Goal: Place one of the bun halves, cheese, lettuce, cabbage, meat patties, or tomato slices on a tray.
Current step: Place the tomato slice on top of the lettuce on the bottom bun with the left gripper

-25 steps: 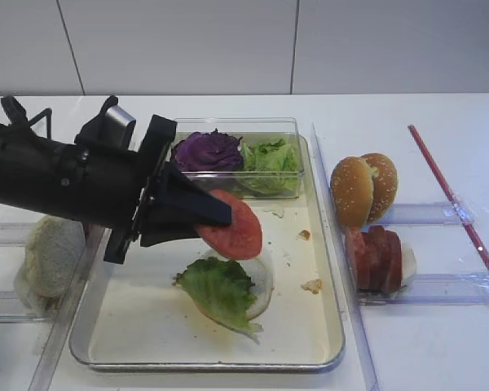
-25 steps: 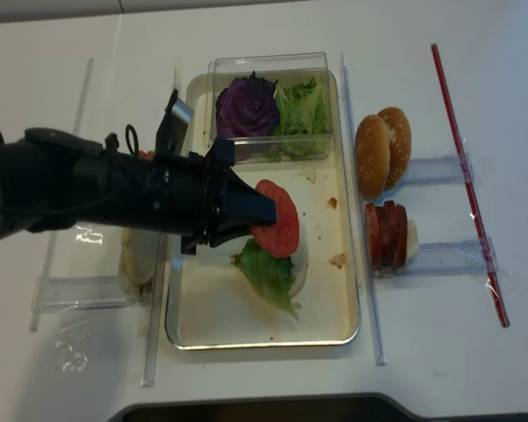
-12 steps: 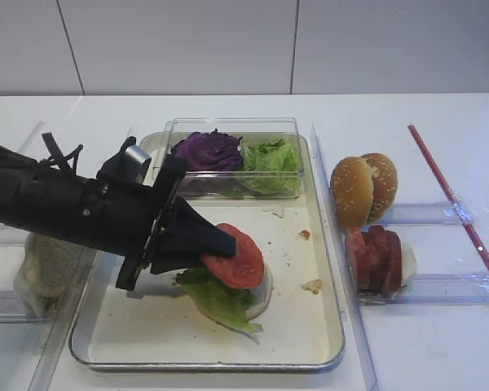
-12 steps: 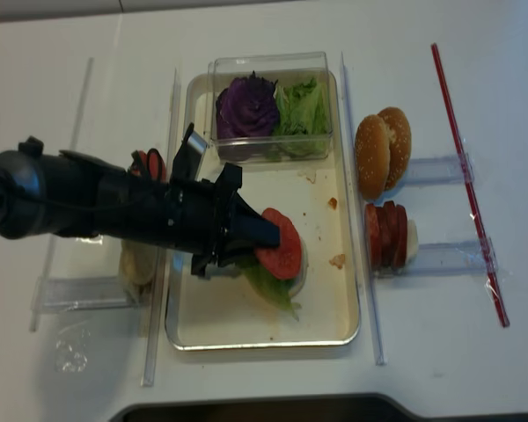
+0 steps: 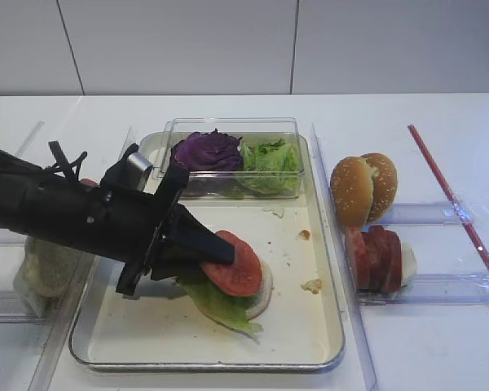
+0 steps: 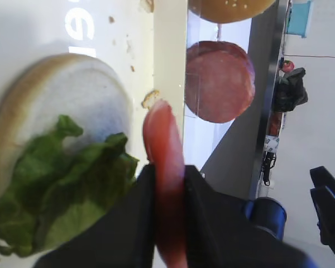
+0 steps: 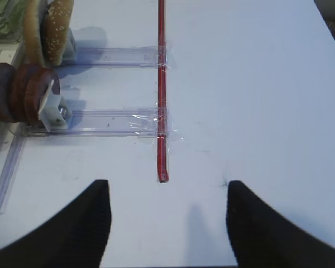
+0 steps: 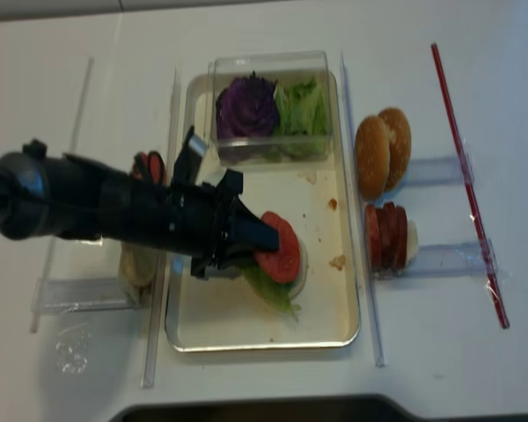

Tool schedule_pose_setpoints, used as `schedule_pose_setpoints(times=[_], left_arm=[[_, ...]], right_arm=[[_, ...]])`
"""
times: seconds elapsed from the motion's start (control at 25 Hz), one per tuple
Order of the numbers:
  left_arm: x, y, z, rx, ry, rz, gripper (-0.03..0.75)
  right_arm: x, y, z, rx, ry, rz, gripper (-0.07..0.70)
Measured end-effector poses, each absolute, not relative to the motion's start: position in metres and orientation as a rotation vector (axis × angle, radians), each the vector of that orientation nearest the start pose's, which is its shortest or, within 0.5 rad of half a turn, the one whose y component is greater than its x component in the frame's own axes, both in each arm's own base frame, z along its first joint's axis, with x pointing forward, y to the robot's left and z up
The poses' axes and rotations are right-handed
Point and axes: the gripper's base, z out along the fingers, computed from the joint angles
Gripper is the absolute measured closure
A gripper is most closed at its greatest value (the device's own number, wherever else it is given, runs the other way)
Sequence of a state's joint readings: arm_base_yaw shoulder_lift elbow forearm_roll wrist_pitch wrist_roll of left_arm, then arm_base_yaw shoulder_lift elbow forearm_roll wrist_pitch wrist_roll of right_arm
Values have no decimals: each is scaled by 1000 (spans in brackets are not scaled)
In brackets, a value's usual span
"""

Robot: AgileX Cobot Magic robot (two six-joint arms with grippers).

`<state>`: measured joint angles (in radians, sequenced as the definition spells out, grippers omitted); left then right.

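Lab-like white tabletop (image 5: 228, 106), taped rails (image 7: 109, 56)

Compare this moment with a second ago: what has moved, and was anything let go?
The left claw has come down, lowering the tomato slice onto the lettuce and bun half in the tray. It stays shut on the slice; nothing is released. The lettuce and bun half have not shifted.

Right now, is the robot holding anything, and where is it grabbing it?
Yes. The left gripper pinches a tomato slice by its edge, over the lettuce. The right gripper is open, holding nothing.
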<state>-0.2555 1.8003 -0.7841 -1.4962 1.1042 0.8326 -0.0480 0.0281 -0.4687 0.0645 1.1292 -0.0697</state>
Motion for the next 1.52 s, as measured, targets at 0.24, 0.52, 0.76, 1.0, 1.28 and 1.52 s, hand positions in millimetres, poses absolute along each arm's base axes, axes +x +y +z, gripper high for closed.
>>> schedule_pose_setpoints(times=[0.24, 0.52, 0.76, 1.0, 1.28, 1.52], left_arm=[[261, -152, 155, 7, 2656, -1725, 608], [262, -152, 156, 8, 2643, -1728, 608], [262, -152, 156, 36, 2630, -1728, 608], [261, -153, 156, 47, 2626, -1738, 468], [261, -153, 156, 49, 2625, -1743, 312], [268, -154, 163, 72, 2638, -1733, 305]], right_arm=[[-1, 5, 263, -27, 2170, 12, 143], [-1, 5, 263, -25, 2170, 13, 143], [-1, 5, 263, -23, 2171, 14, 143], [-1, 5, 263, -23, 2171, 14, 143], [-1, 5, 263, -23, 2171, 14, 143], [-1, 5, 263, -23, 2171, 14, 143]])
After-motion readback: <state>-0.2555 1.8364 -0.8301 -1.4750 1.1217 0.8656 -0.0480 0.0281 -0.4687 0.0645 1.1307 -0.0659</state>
